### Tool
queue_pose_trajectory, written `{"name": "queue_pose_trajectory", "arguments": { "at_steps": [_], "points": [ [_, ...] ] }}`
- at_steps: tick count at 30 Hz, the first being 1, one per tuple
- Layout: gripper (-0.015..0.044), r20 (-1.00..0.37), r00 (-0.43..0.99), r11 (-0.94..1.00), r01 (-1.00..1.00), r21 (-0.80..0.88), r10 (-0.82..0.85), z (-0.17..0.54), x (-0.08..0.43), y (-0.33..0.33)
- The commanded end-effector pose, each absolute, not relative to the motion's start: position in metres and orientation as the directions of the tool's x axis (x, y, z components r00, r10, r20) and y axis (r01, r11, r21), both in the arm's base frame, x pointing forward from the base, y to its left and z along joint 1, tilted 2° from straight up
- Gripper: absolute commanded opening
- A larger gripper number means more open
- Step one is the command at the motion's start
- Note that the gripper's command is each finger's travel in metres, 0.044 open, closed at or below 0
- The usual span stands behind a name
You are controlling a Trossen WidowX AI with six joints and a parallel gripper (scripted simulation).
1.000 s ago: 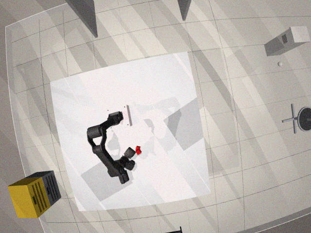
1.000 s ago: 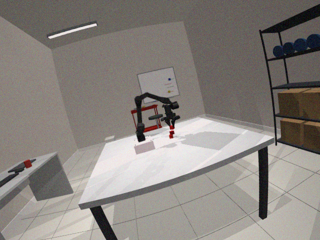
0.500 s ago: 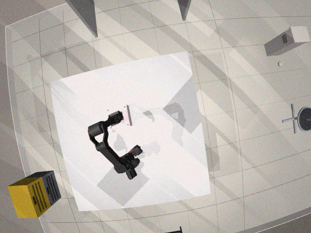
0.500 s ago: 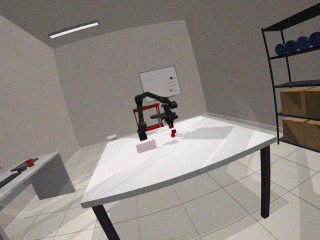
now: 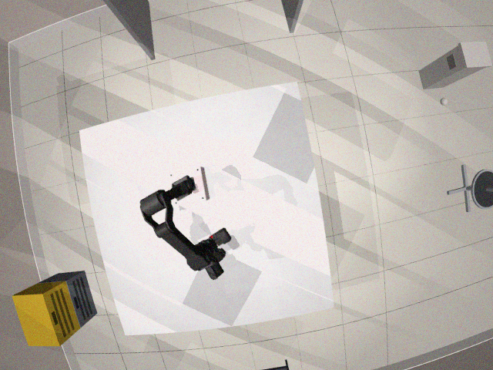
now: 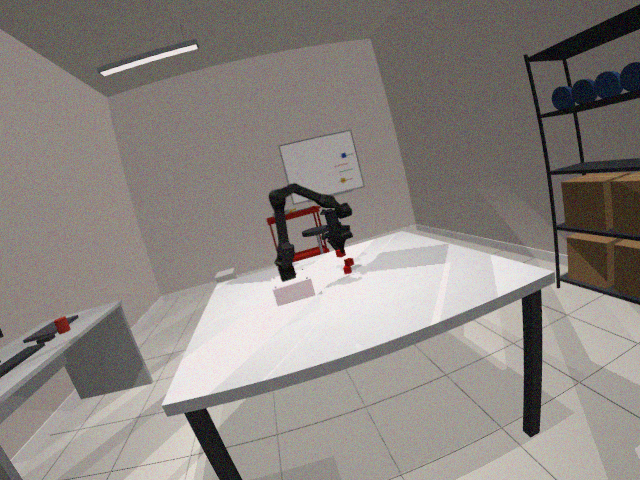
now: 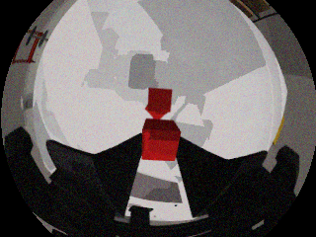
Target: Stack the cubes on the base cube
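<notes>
The fixed red base cube [image 6: 347,270] [image 7: 156,115] stands on the white table. One loose red cube [image 6: 349,261] [image 7: 160,99] rests on top of it, offset to one side. My gripper [image 6: 339,251] [image 7: 160,138] is shut on the other loose red cube [image 6: 339,253] [image 7: 160,148]. It holds that cube above the table, higher than the stacked pair and slightly left of it in the exterior view. In the wrist view the held cube hides part of the space in front of the base. In the top view the arm hides the stack; only a red speck shows.
The white table [image 5: 139,278] [image 6: 248,351] carries the arm's mount and a pale block [image 6: 294,292] with a darker side face near the arm's base. Shadows of the arm fall across the table. A shelf rack, a side desk and a yellow cabinet [image 5: 38,318] stand away from the table.
</notes>
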State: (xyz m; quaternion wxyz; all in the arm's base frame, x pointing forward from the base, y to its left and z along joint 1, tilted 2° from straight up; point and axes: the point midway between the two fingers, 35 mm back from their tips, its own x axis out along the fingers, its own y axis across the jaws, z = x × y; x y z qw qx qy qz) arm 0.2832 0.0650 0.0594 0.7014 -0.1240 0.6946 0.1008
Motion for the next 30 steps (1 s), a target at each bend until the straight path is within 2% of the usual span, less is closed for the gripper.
{"name": "queue_pose_trajectory", "arguments": {
  "at_steps": [1, 30],
  "points": [
    [0.0105, -0.999, 0.003, 0.949, -0.314, -0.035, -0.036, 0.046, 0.28, 0.065],
    [0.0105, -0.999, 0.004, 0.952, -0.304, -0.031, -0.032, 0.007, 0.281, 0.063]
  ]
}}
